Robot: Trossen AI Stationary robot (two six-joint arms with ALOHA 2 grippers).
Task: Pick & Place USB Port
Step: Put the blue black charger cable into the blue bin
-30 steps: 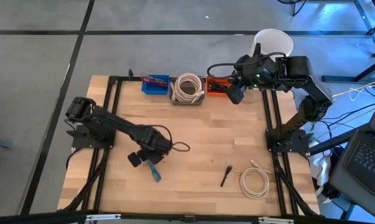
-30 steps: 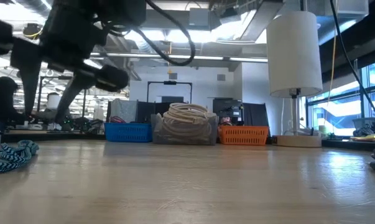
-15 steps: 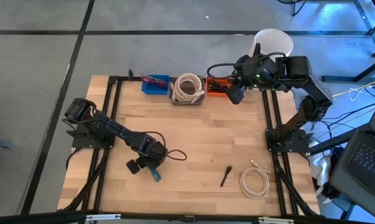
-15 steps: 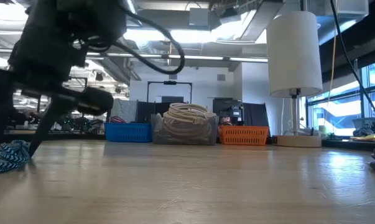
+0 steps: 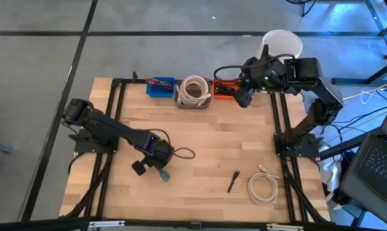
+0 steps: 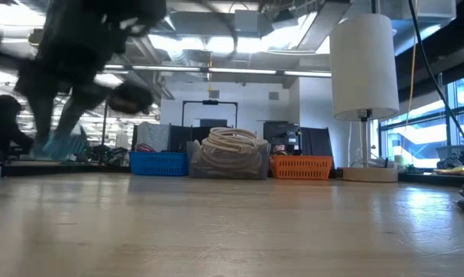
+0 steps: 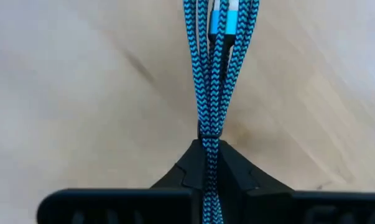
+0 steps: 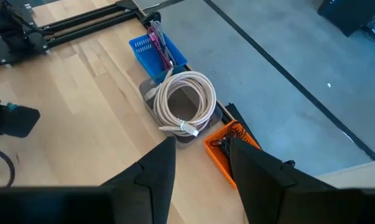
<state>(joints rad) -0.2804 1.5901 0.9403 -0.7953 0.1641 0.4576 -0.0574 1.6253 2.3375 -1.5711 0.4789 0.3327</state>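
Observation:
The USB cable is a blue-and-black braided bundle with a pale connector among its strands. My left gripper is shut on it over the table's near left part. In the low view the cable shows blurred, above the wood. My right gripper hovers open at the far right, above the orange basket, its fingers holding nothing. My left gripper pinches several strands of the bundled cable together between its two fingers. The fingers point down from above, and the strands run lengthwise through the gap. The bundle hangs below the fingertips, clear of the wood in the low view.
Along the far edge stand a blue basket, a bin with a coiled white cable and the orange basket. A white lamp stands at the far right corner. A black plug and a white coil lie near right.
My left gripper has gone down onto the blue cable, shut on it and risen again. The cable, which lay on the wood at the near left, now hangs lifted below the fingers.

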